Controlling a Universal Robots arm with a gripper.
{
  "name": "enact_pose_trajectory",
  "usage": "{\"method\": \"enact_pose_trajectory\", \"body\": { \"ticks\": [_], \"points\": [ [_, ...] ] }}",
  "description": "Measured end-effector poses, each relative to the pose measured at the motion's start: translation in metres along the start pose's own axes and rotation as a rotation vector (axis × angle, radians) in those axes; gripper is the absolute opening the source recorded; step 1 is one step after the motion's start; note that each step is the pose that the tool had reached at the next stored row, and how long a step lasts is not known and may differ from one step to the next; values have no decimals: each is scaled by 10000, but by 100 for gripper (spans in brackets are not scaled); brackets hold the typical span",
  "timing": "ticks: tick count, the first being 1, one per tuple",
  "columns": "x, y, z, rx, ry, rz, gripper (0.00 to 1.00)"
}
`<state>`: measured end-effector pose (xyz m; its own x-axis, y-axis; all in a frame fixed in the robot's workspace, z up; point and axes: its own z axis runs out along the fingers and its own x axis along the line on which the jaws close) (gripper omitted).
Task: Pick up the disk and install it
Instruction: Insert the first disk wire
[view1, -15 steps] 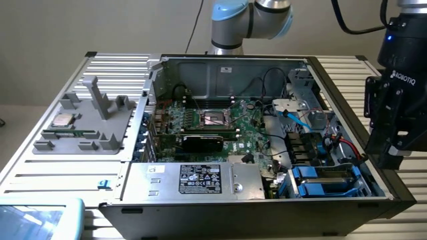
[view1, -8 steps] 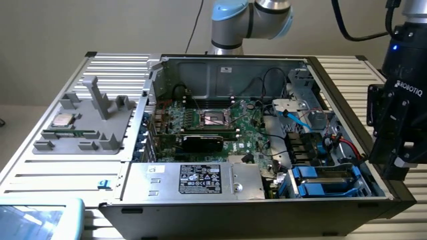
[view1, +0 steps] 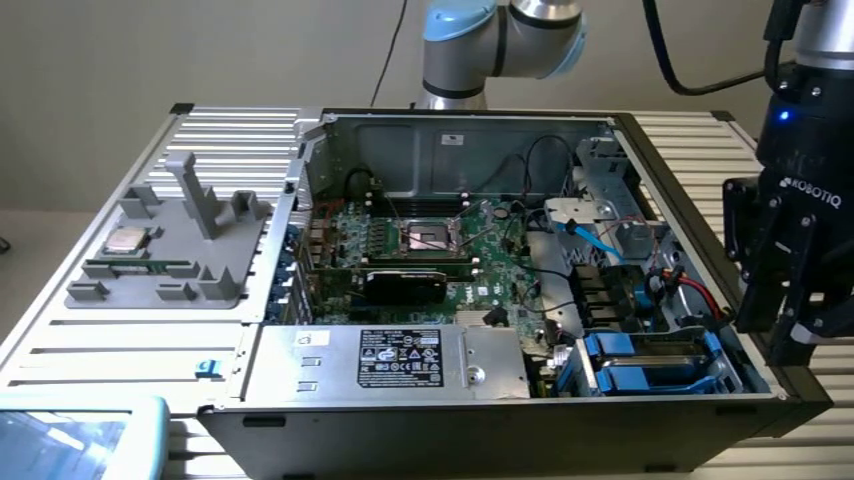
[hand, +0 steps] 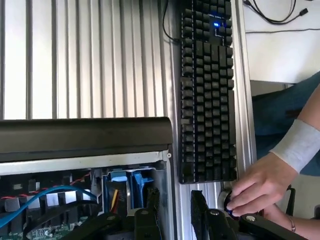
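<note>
An open computer case (view1: 441, 430) is seen on a slatted table (view1: 227, 130), across the middle of the exterior view. The gripper (view1: 785, 335) is held at the exterior view's right edge, just outside the case wall, beside the lower right corner of the case. Its jaws are parted a little and nothing is clasped between them. In the wrist view a bare gap is seen between the fingers (hand: 151, 202).

The disk (view1: 654, 350) is seated in the drive bay at the lower right of the case, where its blue bracket is seen. Its label cannot be made out.

A silver box (view1: 400, 360) with a sticker is placed to the exterior view's left of that bay. A grey holder (view1: 174, 250) is set on the table at the exterior view's left.

In the wrist view a keyboard (hand: 207, 90) is laid beside the case, and a person's hand (hand: 260, 187) is rested near it.
</note>
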<state>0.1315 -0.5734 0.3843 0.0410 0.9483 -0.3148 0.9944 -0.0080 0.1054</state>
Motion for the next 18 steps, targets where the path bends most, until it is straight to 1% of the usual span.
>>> {"method": "enact_pose_trajectory", "body": {
  "ticks": [5,6,9,10,11,13,14,16,17,18],
  "points": [
    [11,-4,33,-284,93,-854,38],
    [11,-7,34,-326,109,-980,38],
    [12,-7,35,-342,116,-1027,38],
    [12,-8,35,-353,143,-1057,38],
    [12,-8,34,-369,238,-1092,38],
    [11,-8,35,-392,598,-1108,38],
    [9,-9,36,-391,777,-1105,38],
    [7,-9,36,-372,1146,-1107,38],
    [6,-9,37,-351,1344,-1113,38],
    [4,-10,37,-327,1502,-1124,38]
  ]
}}
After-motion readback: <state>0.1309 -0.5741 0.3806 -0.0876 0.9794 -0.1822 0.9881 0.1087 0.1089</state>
